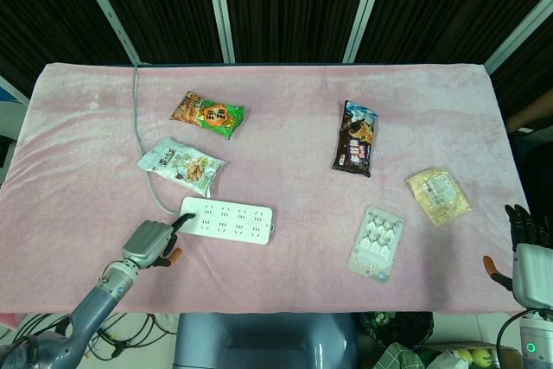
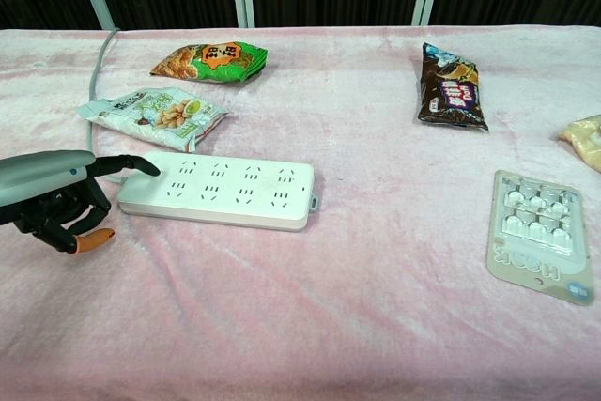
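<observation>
Here my left hand [image 2: 56, 199] has one finger stretched onto the near-left corner of the white plastic power strip [image 2: 218, 190], others curled, gripping nothing. The strip runs rightward from it. My right hand [image 1: 529, 248], empty, fingers extended, sits well apart.

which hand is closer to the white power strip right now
Left. The left hand sits at the near-left end of the power strip, one extended finger touching its end. The right hand is far off at the table's right edge.
</observation>
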`<action>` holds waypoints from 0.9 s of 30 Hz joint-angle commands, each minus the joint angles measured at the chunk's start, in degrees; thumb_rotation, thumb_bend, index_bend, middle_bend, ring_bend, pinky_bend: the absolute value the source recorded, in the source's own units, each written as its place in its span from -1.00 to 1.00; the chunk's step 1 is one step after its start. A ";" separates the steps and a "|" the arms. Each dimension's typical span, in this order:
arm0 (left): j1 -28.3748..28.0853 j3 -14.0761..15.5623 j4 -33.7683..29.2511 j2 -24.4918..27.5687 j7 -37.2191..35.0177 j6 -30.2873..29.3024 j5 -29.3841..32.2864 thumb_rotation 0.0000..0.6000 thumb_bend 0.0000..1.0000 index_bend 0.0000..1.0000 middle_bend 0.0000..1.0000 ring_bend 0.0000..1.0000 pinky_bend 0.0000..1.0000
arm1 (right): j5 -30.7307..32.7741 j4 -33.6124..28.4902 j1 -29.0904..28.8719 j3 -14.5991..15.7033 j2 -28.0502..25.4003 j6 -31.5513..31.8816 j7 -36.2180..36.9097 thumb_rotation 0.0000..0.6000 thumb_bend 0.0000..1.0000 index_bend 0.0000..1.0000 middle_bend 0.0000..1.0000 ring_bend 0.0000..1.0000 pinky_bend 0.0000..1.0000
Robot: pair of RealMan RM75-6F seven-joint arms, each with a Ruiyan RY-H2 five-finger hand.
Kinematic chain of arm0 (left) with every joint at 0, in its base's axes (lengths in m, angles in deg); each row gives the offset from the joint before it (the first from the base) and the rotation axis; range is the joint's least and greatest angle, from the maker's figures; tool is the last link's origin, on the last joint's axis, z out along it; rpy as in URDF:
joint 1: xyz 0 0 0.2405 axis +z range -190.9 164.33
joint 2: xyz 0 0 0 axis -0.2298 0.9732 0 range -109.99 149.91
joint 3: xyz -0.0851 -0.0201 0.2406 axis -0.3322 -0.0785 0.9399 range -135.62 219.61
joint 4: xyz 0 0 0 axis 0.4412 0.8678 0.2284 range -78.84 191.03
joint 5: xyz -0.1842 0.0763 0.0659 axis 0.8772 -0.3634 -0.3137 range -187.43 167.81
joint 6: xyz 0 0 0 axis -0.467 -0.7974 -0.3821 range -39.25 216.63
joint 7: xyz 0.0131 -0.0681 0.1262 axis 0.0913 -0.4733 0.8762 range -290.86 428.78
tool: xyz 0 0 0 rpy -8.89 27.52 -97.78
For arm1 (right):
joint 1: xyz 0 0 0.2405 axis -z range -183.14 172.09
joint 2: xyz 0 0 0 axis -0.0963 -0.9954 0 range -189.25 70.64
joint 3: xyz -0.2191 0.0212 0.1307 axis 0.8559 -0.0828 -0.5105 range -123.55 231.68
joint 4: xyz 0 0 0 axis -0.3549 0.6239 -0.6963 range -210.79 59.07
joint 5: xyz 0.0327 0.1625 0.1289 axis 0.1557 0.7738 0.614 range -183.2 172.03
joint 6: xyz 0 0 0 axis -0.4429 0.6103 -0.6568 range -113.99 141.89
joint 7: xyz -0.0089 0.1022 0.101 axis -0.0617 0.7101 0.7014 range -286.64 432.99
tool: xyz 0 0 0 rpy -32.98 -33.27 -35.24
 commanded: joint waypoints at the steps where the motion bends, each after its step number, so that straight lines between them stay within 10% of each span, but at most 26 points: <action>1: 0.04 0.08 -0.26 0.13 0.06 -0.28 -0.22 1.00 -0.12 -0.79 0.58 0.60 0.60 | -0.04 -0.01 0.03 0.02 0.00 0.05 0.04 1.00 -0.65 -0.77 -0.85 -0.75 -0.92; 27: 0.15 0.41 1.09 0.30 -1.88 -0.59 -0.58 1.00 -0.12 -0.79 0.59 0.60 0.60 | -0.09 -0.08 0.09 0.00 0.10 0.20 -0.17 1.00 -0.65 -0.77 -0.85 -0.75 -0.92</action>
